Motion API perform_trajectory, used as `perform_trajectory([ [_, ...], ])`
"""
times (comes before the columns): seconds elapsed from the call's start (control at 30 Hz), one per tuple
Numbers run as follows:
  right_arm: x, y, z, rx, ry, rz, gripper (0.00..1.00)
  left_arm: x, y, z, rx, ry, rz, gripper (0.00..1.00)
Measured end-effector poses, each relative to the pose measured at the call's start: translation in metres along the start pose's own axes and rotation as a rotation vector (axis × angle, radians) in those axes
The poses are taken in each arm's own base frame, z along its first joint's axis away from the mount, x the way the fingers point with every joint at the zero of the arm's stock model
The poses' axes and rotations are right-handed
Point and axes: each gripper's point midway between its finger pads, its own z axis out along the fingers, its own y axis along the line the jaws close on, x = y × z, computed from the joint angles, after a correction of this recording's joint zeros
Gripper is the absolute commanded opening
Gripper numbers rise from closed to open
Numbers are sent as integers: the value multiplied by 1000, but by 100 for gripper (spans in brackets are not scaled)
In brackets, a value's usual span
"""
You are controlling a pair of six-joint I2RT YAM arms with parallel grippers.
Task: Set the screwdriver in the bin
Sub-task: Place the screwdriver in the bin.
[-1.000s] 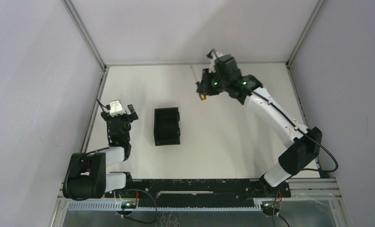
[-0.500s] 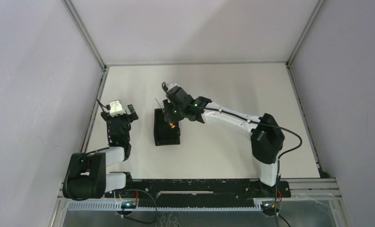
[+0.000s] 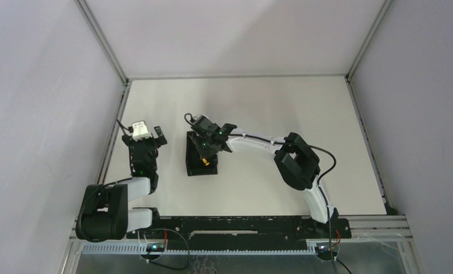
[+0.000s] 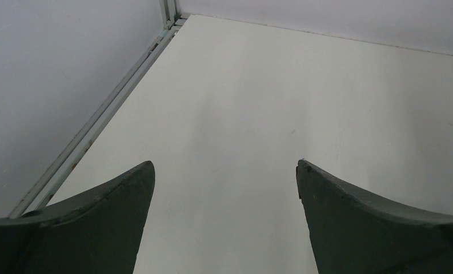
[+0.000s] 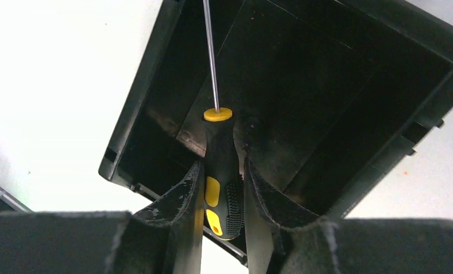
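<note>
Nearest the table's front edge, the left arm is folded back on the left side. The left gripper has its jaws spread wide with nothing between them. Its wrist view shows only bare table ahead, with neither of the 2 task items in sight.

Further in, the bin sits left of centre with its long side running away from the arm bases. The right gripper hangs directly over it, so the right arm is plainly the nearer of the 2. Its fingers are clamped on the handle of the screwdriver.

The relation that matters is that the screwdriver's long axis runs straight out from the jaws and roughly along the bin's length. The thin shaft extends over the dark interior close to 1 long wall. The butt of the handle sits back near the bin's rim, at the end nearer the bases. In my judgement, opening the jaws here would drop it inside, provided the butt clears that rim.

Not verifiable:
- The shaft tip runs off the top of the wrist picture.
- The height of the tool above the bin floor cannot be judged.
- From above, the gripper covers all but an orange speck of the handle.
</note>
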Motion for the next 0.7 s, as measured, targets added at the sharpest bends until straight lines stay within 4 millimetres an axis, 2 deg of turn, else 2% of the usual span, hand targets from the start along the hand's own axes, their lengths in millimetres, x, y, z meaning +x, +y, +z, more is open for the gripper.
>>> perform_trajectory([
  [0.23, 2, 5, 13, 1, 13, -4, 7, 0, 0, 0, 0, 0, 0, 98],
  [0.47, 19, -1, 26, 25, 65, -1, 16, 0, 0, 0, 0, 0, 0, 98],
  [0.6, 24, -2, 28, 31, 84, 1, 21, 0, 0, 0, 0, 0, 0, 98],
  [0.7, 24, 0, 26, 29, 99, 2, 30, 0, 0, 0, 0, 0, 0, 98],
])
